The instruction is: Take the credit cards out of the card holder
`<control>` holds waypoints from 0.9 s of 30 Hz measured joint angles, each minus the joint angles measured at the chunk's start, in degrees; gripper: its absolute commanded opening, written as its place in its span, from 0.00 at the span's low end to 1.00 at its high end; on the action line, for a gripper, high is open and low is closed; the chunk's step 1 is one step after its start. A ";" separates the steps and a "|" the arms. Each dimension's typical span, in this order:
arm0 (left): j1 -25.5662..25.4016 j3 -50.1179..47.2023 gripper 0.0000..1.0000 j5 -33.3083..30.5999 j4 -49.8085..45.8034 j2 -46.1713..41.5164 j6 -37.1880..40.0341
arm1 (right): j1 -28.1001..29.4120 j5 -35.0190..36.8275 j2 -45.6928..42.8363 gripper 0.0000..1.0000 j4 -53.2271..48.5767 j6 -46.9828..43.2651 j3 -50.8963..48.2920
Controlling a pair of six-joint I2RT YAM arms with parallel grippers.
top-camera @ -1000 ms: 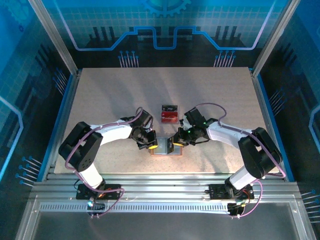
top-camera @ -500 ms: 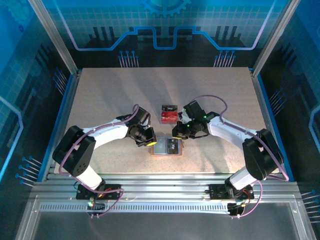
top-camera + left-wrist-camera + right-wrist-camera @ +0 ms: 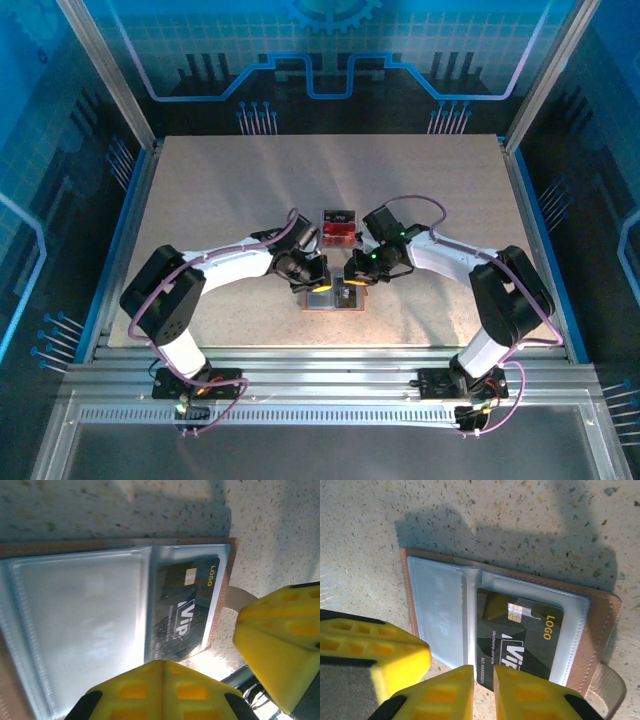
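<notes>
The card holder (image 3: 322,299) lies open and flat on the table, tan rim round a pale grey-blue inside (image 3: 75,610) (image 3: 437,605). A black credit card (image 3: 182,610) (image 3: 520,635) (image 3: 347,292) sticks partway out of its right-hand pocket. Red credit cards (image 3: 338,228) lie stacked just behind the holder. My left gripper (image 3: 162,662) (image 3: 319,282) is shut, tips together, over the holder's left half. My right gripper (image 3: 483,672) (image 3: 357,279) hovers at the black card's protruding edge. Its jaws stand a narrow gap apart, with nothing clamped between them.
The two grippers are close together over the holder. A right-gripper finger (image 3: 280,640) shows in the left wrist view, and a left-gripper finger (image 3: 375,655) in the right wrist view. A brown strap tab (image 3: 607,685) juts from the holder's corner. Speckled tabletop (image 3: 220,190) surrounds everything.
My left gripper slid right onto the holder's left half. My right gripper, lifted toward the red cards half a second ago, came back down to the black card, its jaws parting slightly.
</notes>
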 measured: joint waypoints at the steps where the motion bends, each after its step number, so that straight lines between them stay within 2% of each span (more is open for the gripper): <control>1: -0.44 0.57 0.02 0.00 -0.02 0.74 -0.02 | 0.00 0.15 0.00 0.18 0.07 -0.09 -0.15; 9: -2.43 5.01 0.00 -0.35 -1.81 5.66 0.13 | -1.77 0.15 0.04 0.18 0.33 -0.09 -2.84; 20: -4.66 11.54 0.00 -6.16 -10.10 8.52 3.58 | -4.00 -2.86 0.04 0.18 4.33 0.17 -7.56; 27: -5.31 12.55 0.00 -7.63 -12.50 10.62 4.87 | -4.44 -4.44 0.09 0.18 6.49 0.20 -7.69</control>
